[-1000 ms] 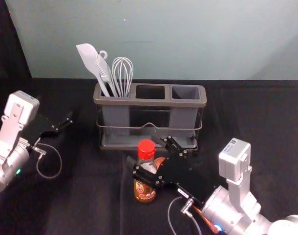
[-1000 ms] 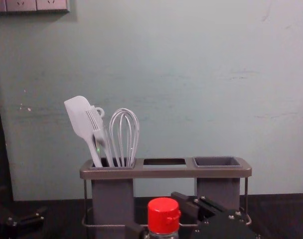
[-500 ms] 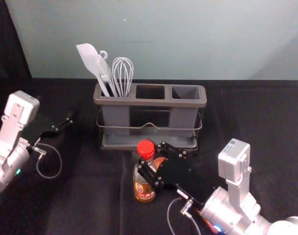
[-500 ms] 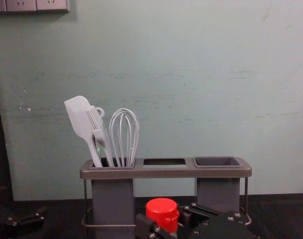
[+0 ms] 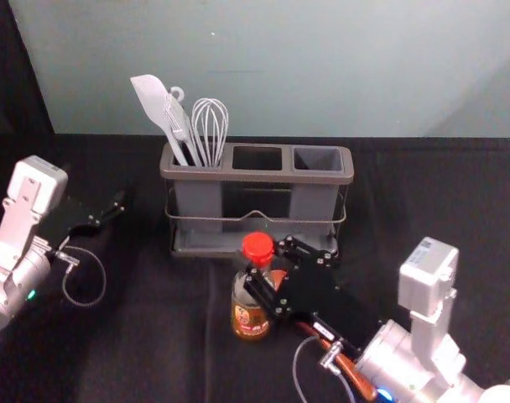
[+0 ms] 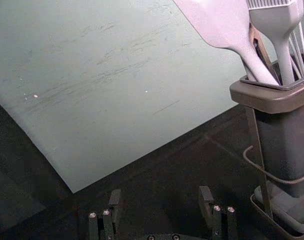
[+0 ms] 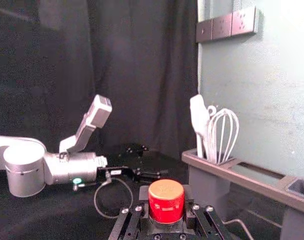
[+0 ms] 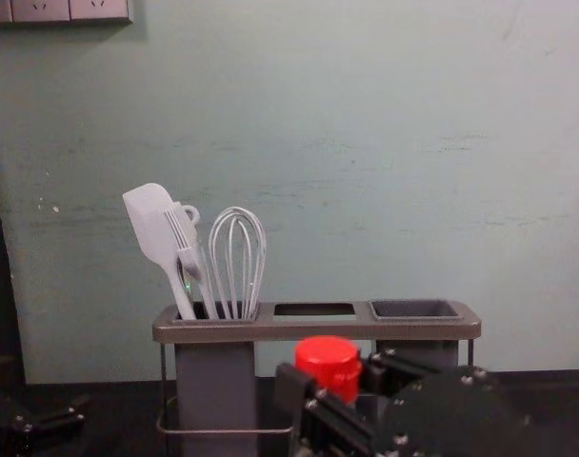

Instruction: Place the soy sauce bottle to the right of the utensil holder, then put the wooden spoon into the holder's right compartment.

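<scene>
Black cloth (image 5: 154,353) lies under the holder (image 5: 259,175). In front, the right claw (image 5: 266,259) grips the soy sauce bottle (image 5: 250,320) near its red cap (image 5: 257,245), to move it to the right of the holder. The left claw (image 6: 161,193) is open, left of the holder.

No wording can be read: the label (image 5: 251,319) on the soy sauce bottle (image 5: 241,292) carries tiny marks, and the sticker (image 5: 421,251) on the right arm's camera housing (image 5: 418,287) bears illegible print.
</scene>
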### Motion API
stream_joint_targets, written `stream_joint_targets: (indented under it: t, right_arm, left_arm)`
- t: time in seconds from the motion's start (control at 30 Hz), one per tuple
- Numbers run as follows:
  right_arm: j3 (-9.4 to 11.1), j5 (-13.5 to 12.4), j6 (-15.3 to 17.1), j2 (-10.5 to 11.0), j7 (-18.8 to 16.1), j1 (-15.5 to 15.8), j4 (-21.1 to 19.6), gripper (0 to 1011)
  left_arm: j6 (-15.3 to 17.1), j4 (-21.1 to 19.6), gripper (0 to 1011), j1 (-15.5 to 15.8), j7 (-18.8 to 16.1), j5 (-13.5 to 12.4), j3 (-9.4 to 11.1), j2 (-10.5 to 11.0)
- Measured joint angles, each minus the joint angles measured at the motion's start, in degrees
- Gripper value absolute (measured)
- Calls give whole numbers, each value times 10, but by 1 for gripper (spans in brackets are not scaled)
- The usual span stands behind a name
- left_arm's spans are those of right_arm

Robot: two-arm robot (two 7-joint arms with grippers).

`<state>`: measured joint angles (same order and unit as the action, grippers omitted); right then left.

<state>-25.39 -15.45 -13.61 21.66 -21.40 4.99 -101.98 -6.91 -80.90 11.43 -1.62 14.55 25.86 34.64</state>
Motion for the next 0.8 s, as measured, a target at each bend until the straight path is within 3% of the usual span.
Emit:
stream_joint_targets:
  t: [0.2,0.53,0.57,0.63,0.8]
  right_arm:
    - [26,-9,-6,5,0,21,-17,382]
    - [103,-28,-11,25,18,68,-39,382]
    - [103,-28,-11,25,18,68,-39,382]
    - [124,-31,-9,29,24,78,-40,382]
    - [153,-35,-5,33,29,83,-36,382]
  left_arm:
    - [0,0,1000,0,0,0,0,0]
    - [0,0,1000,0,0,0,0,0]
    - [0,0,1000,0,0,0,0,0]
    - [0,0,1000,0,0,0,0,0]
    - [0,0,1000,0,0,0,0,0]
